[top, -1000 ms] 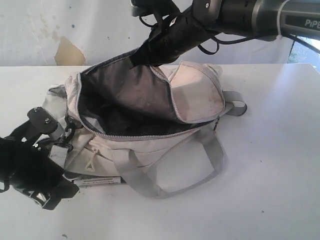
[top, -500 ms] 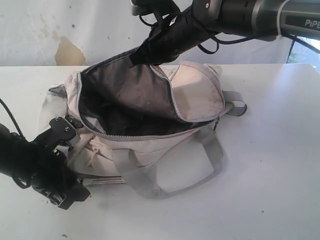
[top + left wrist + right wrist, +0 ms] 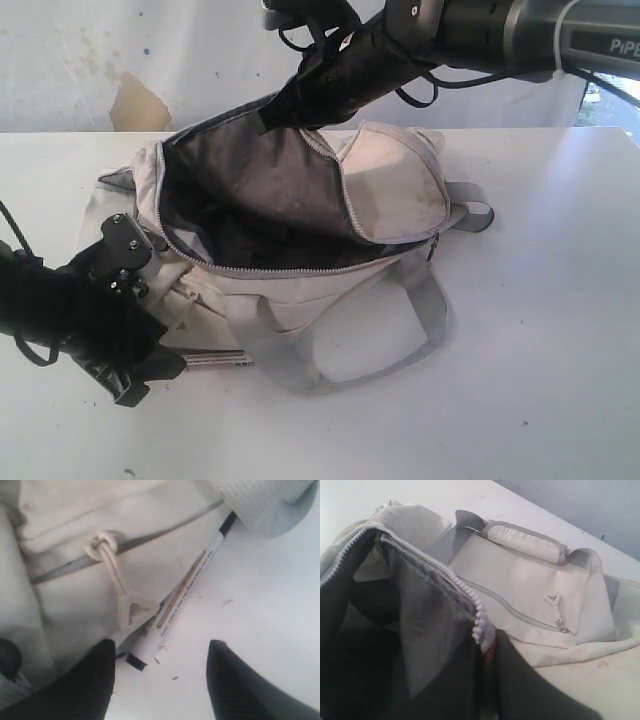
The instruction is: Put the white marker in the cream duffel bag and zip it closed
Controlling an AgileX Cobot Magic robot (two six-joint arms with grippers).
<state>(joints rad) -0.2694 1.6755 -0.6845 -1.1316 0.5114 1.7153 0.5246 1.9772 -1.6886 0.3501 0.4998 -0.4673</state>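
The cream duffel bag (image 3: 400,195) lies on the white worktop (image 3: 540,330) with its main zip undone and the dark lining showing. The right end effector (image 3: 285,110) is closed on the far rim of the opening. The right wrist view shows the toothed zip edge pinched between its dark fingers (image 3: 520,690), and that side of the mouth is held up off the worktop.

The white marker (image 3: 192,580) lies flat on the worktop, just beside the bag's front wall and outside the bag. In the exterior view its long axis runs left to right along the foot of the bag. One black end is tucked under the grey webbing handle (image 3: 260,505). The other black end points towards the left end effector (image 3: 160,680) and lies between its two fingers, closer to the one nearest the bag. A cream zip pull (image 3: 131,607) from the bag's side pocket hangs down just beside the barrel.

The left end effector is open. Its dark fingers (image 3: 240,685) stand apart on either side of the marker's near end, low over the worktop, and I cannot tell whether either one touches the barrel.
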